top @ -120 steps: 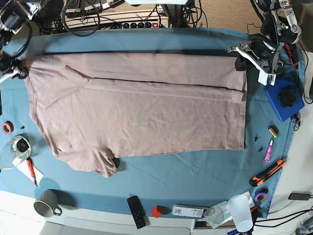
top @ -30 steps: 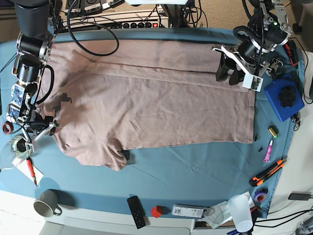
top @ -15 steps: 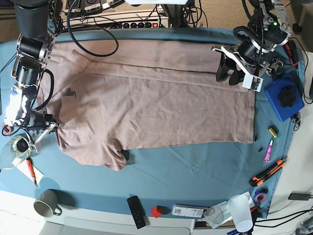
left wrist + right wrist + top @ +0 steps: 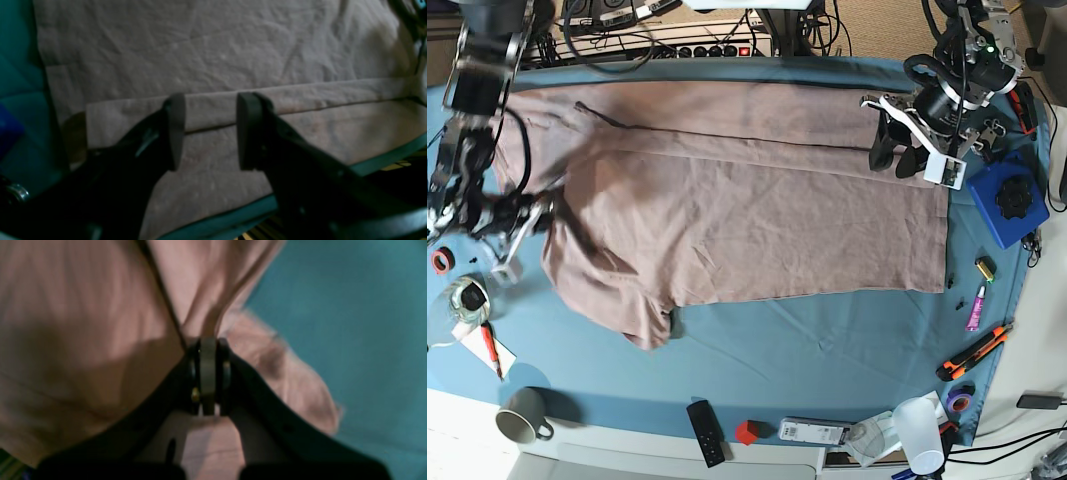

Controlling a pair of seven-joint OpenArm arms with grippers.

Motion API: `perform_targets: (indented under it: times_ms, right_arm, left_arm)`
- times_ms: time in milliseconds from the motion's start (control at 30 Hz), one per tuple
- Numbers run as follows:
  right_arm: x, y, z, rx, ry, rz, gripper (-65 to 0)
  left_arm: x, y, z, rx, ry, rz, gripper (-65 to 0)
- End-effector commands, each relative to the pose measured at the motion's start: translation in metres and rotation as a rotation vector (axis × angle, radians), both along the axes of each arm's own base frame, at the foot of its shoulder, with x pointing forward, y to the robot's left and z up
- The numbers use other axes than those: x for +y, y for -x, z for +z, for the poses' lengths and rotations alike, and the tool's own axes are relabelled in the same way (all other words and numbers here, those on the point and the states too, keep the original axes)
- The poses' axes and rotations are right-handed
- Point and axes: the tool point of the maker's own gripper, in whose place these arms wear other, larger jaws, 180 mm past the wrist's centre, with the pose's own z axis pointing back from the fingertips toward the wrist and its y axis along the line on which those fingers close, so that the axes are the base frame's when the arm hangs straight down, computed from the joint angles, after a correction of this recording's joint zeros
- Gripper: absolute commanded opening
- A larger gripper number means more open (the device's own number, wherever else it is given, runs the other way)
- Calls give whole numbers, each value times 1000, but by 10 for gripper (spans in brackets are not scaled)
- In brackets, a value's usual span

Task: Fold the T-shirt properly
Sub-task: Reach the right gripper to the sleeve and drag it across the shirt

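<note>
Red ring of tape (image 4: 443, 261), just left of the right fingers (image 4: 213, 345) in the base view. Pinched shut in those black fingers, a bit of the pink-brown T-shirt (image 4: 727, 225). Lower down, below them, a grey mug (image 4: 522, 415). Spread out on the blue cloth (image 4: 797, 345), from the right fingers to under the left fingers (image 4: 210, 113), the rest of the T-shirt. Partly open up there, with nothing between. Right of them, a blue box (image 4: 1009, 205).
</note>
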Motion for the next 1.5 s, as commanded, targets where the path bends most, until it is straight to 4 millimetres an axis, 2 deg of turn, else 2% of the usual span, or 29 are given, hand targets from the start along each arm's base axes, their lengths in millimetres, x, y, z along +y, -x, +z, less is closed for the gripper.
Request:
perform_targets:
  times_ms: [0,133,300,467,633,767,833,967,1100,1167,1267,1467]
  right_arm:
    - [-9,-7,21,-69,22,1,-650]
    - [-8,20,24,-95,21,25,-650]
    - [-4,47,46,-182,-36,86,-650]
    - [-22,53,62,-236,-14,36,-650]
    - [-24,56,61,-221,-9,34,-650]
    - [-24,56,61,-220,-9,34,-514]
    - [-24,56,61,-222,-9,35,-503]
    - [-22,33,81,-351,-27,25,-503]
    - [-45,0,109,-492,104,-23,-503]
    - [-61,-16,122,-566,141,-111,-503]
    - [-76,-28,107,-524,120,-176,-503]
    - [-71,-49,41,-352,-51,-236,-402]
  left_arm:
    - [-1,-4,10,-43,11,-3,-395]
    - [-1,-4,10,-43,11,-3,-395]
    - [-1,-4,11,-46,12,-2,-395]
    - [-1,-4,11,-47,12,-2,-395]
    - [-1,-5,11,-50,13,-1,-394]
    - [-1,-4,11,-49,13,-1,-395]
    - [-1,-4,11,-49,13,-1,-394]
    - [-1,-4,11,-49,14,-1,-395]
    - [-2,-5,11,-50,20,3,-395]
    - [-3,-5,12,-50,21,2,-395]
    - [-3,-4,11,-50,19,0,-395]
    - [-3,-4,12,-50,20,0,-395]
